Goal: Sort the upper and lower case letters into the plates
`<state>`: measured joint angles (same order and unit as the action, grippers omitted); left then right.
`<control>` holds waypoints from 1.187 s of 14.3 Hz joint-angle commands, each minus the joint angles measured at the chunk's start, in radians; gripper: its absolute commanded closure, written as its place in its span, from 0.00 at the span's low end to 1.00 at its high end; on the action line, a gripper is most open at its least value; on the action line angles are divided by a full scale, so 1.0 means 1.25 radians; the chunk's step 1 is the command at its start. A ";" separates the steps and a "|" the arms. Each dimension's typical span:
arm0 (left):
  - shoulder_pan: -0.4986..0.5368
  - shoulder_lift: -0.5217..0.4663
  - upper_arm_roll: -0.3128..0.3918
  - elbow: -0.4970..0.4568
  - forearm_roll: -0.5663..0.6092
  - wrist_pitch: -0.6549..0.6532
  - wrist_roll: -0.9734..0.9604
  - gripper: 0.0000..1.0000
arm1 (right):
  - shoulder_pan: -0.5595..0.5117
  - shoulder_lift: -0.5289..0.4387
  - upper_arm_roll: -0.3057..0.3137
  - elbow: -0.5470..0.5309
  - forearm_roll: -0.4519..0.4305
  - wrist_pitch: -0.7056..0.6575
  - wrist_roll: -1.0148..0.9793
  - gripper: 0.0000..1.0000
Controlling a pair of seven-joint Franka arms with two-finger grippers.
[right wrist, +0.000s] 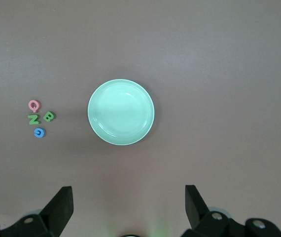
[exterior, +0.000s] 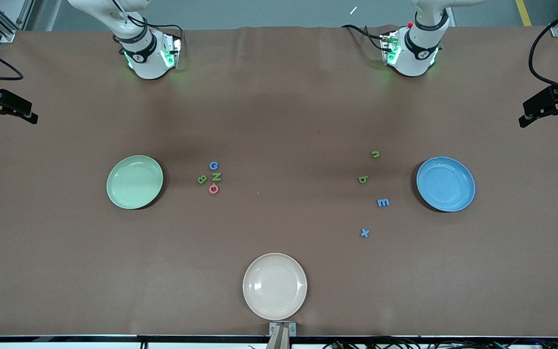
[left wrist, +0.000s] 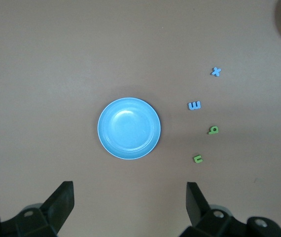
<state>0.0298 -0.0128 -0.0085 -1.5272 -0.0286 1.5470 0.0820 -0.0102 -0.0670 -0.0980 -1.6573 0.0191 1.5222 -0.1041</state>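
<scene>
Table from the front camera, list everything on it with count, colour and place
Capital letters: 4, a tight cluster beside the pale green plate; blue G, green N, green B, pink round letter.
Small letters: 4, spread out beside the sky blue plate; green n, green b, blue m, blue x.
Pale green plate: 1, toward the right arm's end, nothing in it.
Sky blue plate: 1, toward the left arm's end, nothing in it.
Cream plate: 1, nearest the front camera, nothing in it.
Left hand: open, high above the sky blue plate, waiting.
Right hand: open, high above the pale green plate, waiting.
</scene>
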 commanded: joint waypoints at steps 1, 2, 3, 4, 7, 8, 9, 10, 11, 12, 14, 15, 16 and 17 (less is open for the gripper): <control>0.004 -0.006 -0.004 0.007 -0.003 -0.012 -0.007 0.00 | -0.009 0.003 0.006 0.010 0.004 -0.002 0.001 0.00; 0.004 -0.005 -0.004 0.008 -0.004 -0.012 -0.007 0.00 | -0.008 0.002 0.006 0.010 0.004 -0.002 0.001 0.00; 0.004 -0.004 -0.004 0.008 -0.004 -0.012 -0.009 0.00 | -0.008 0.002 0.007 0.012 0.004 -0.002 0.001 0.00; 0.004 -0.002 -0.004 0.008 -0.005 -0.012 -0.010 0.00 | -0.008 0.002 0.007 0.012 0.004 -0.002 0.001 0.00; -0.003 0.009 -0.007 0.001 -0.014 -0.009 -0.026 0.00 | -0.011 0.006 0.007 0.012 0.009 0.008 0.001 0.00; -0.005 0.031 -0.015 -0.001 -0.015 -0.009 -0.052 0.00 | -0.011 0.017 0.007 0.012 0.009 0.020 0.001 0.00; -0.005 0.055 -0.042 -0.001 -0.015 -0.007 -0.093 0.00 | -0.013 0.029 0.007 0.012 0.009 0.029 -0.001 0.00; -0.007 0.084 -0.065 -0.002 -0.014 0.001 -0.134 0.00 | -0.014 0.035 0.006 0.010 0.009 0.049 -0.005 0.00; -0.005 0.118 -0.092 -0.003 -0.014 0.023 -0.173 0.00 | -0.016 0.040 0.006 0.009 0.006 0.063 -0.010 0.00; -0.007 0.147 -0.113 -0.010 -0.013 0.046 -0.204 0.00 | -0.021 0.049 0.006 0.010 0.003 0.071 -0.010 0.00; -0.019 0.206 -0.149 -0.047 -0.003 0.133 -0.292 0.00 | -0.029 0.085 0.006 0.010 -0.003 0.093 -0.009 0.00; -0.037 0.230 -0.149 -0.073 -0.002 0.187 -0.327 0.00 | -0.036 0.113 0.006 0.013 0.001 0.093 -0.009 0.00; -0.058 0.255 -0.148 -0.095 0.000 0.238 -0.359 0.00 | -0.041 0.133 0.006 0.013 -0.002 0.099 -0.010 0.00; -0.078 0.286 -0.148 -0.108 0.014 0.282 -0.397 0.00 | -0.045 0.167 0.006 0.019 0.003 0.111 -0.010 0.00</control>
<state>-0.0321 0.3033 -0.1947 -1.6288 -0.0306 1.8206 -0.3403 -0.0410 0.0694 -0.1006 -1.6568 0.0174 1.6441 -0.1067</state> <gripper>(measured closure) 0.000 0.000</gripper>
